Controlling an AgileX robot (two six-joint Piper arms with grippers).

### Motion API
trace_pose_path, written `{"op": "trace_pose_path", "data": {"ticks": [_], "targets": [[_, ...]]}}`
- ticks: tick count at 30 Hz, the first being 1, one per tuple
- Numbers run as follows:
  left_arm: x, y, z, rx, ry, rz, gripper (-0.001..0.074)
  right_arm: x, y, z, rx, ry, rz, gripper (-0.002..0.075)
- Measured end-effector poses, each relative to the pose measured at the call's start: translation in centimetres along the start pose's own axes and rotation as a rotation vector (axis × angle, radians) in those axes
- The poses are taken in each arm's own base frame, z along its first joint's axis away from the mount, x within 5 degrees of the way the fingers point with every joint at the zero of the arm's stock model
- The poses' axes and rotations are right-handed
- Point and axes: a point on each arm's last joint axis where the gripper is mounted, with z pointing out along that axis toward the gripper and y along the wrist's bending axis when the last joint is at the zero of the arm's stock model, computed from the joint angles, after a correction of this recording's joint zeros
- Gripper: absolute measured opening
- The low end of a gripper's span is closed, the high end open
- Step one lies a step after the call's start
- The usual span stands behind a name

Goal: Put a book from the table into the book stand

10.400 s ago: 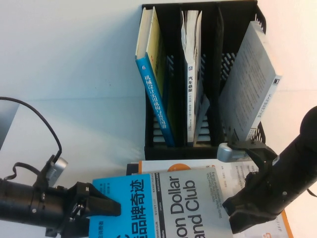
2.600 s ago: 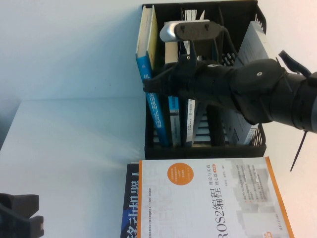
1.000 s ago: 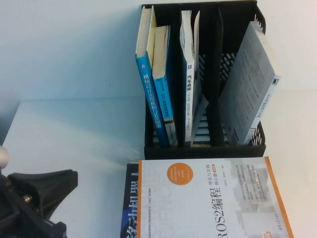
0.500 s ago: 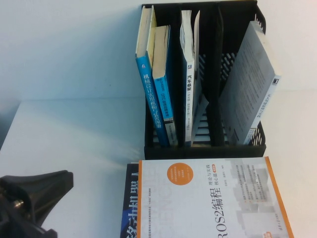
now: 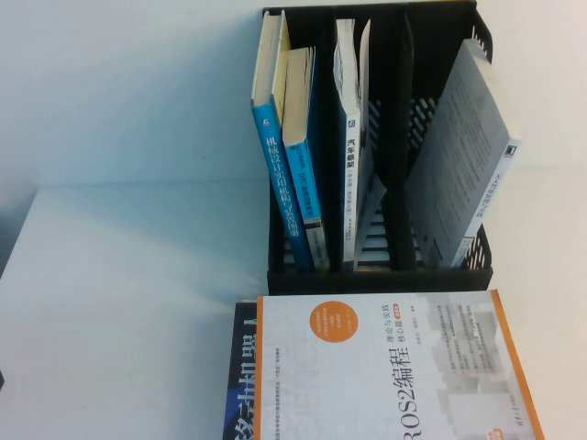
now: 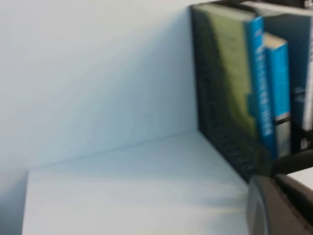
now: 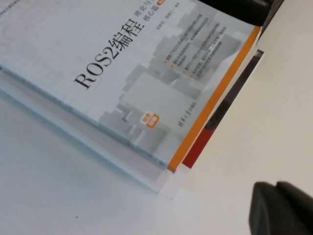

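The book [image 5: 301, 156], bright blue at the spine, stands upright in the leftmost slot of the black book stand [image 5: 376, 280], pressed against the blue-spined, yellow-covered book [image 5: 273, 137]. It also shows in the left wrist view [image 6: 279, 98], to one side of the yellow-covered book [image 6: 230, 73]. Neither gripper shows in the high view. My left gripper [image 6: 276, 200] is a blurred dark shape low over the white table [image 5: 138, 275], short of the stand's side. My right gripper [image 7: 276, 198] is shut and empty, hovering over bare table beside the corner of the stacked books.
The white, orange-edged ROS2 book [image 5: 394, 367] lies flat in front of the stand on a dark book [image 5: 243, 367]; both show in the right wrist view [image 7: 122, 73]. A white book [image 5: 351, 137] fills the middle slot and a grey book [image 5: 463, 156] leans in the right slot.
The right arm carried the book from the table into the stand's left slot and pulled away. In the last second my left arm has slid out of the high view at lower left.
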Motion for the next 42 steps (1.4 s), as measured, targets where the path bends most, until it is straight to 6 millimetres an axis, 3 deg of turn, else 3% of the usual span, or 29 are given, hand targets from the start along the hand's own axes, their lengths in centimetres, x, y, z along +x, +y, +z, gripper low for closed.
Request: {"op": "trace_pose_path", "data": {"ticks": [6, 9, 14, 23, 42], "targets": [[6.8, 1.1, 0.5, -0.134, -0.053, -0.072, -0.0003, 0.0, 0.0, 0.0, -0.001, 0.000, 0.001, -0.0003], [7.7, 0.9, 0.4, -0.121, -0.035, -0.075, -0.0003, 0.0, 0.0, 0.0, -0.002, 0.000, 0.001, -0.0003], [9.4, -0.1, 0.3, -0.020, 0.145, -0.089, -0.0003, 0.0, 0.0, 0.0, -0.003, 0.000, 0.002, -0.0003], [9.6, -0.3, 0.2, 0.000, 0.173, -0.092, -0.0003, 0.0, 0.0, 0.0, -0.003, 0.000, 0.002, -0.0003], [9.7, 0.5, 0.2, -0.062, 0.196, 0.141, -0.0003, 0.1, -0.4, 0.0, 0.040, 0.004, 0.050, -0.0003]]}}
